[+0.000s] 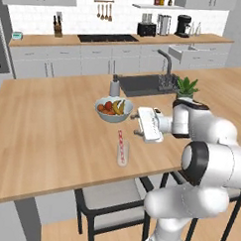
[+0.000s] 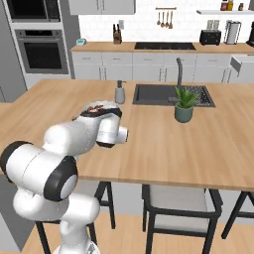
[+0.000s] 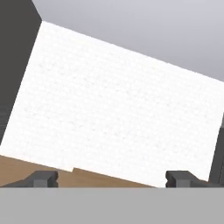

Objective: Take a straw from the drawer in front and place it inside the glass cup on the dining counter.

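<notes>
While the thin red-and-white striped drinking straw stands inside the small clear cylindrical glass cup, its striped top pokes out above the rim. The cup sits upright on the large light-wood dining counter, near the front edge, in front of the pale blue fruit bowl that holds bananas and red fruit.

The white arm's end effector hangs over the counter just right of the cup and a little above it, pointing left and apart from both cup and straw. In the hand view its two dark fingertips stand wide apart at the lower corners with nothing between them, facing a white tiled wall above a strip of wood.

Behind the bowl stands a grey soap dispenser bottle, beside a dark sink set into the counter. A small green potted plant sits near the sink's right side. Against the far wall, a light-grey drawer stands pulled out from the grey cabinets. A black-framed stool is tucked under the counter's near edge.
</notes>
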